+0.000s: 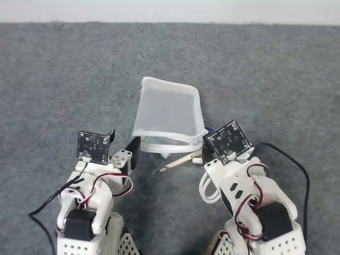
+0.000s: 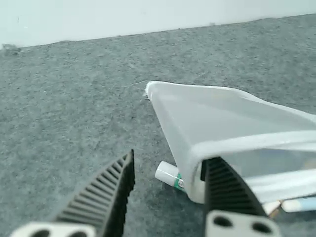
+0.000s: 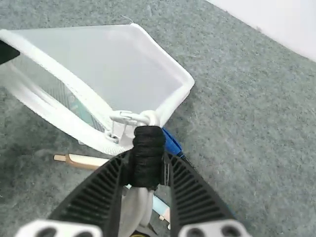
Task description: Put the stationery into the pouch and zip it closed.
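Currently we see the right gripper [image 3: 147, 159] clamped on the black zip pull [image 3: 148, 142] at the near right corner of the white pouch [image 1: 167, 111], the left gripper [image 2: 172, 163] gaping around its near left corner, and a wooden stick [image 1: 178, 162] just outside its mouth, so zipping may drag the unheld pouch or jam.

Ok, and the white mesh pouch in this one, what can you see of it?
The white translucent mesh pouch is a soft rectangle lying on the grey carpet, with a white zip band along its mouth, which gapes open toward the arms. A small metal clasp sits at one mouth corner, beside a black pull on which the right jaws are shut. The left jaws stand open around the other mouth corner.
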`<state>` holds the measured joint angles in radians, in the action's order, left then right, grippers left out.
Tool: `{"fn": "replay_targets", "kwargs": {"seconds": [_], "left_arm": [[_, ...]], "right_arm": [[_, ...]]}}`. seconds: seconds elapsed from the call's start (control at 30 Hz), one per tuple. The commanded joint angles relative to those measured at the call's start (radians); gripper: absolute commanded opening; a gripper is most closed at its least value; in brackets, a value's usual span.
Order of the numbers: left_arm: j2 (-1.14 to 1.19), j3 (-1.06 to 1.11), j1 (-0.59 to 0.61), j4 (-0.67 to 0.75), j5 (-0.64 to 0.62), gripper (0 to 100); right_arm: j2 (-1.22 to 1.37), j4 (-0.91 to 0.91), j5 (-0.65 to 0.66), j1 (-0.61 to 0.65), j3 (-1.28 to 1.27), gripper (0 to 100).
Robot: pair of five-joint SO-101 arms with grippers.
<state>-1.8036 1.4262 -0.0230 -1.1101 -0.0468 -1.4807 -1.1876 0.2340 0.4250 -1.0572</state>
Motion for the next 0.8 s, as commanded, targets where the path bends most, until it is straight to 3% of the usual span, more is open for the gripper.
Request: {"fn": "replay_targets", "kwargs": {"seconds": [0.0,0.2,0.33,0.77], "left_arm": [[-0.012,-0.028,-0.002,0.002,0.003,21],[-0.009,0.004,-0.008,0.035,0.006,21],[-0.009,0.007,-0.087,0.014,0.043,21],[-0.002,0.01,-0.101,0.018,0.048,18]], "right_arm": [[-0.031,-0.033,0.021,0.01,0.055,0.6],[-0.142,-0.07,0.052,0.033,0.061,0.6],[-0.188,-0.093,0.071,0.111,0.054,0.6],[-0.199,-0.085,0.061,0.117,0.04,0.6]]}}
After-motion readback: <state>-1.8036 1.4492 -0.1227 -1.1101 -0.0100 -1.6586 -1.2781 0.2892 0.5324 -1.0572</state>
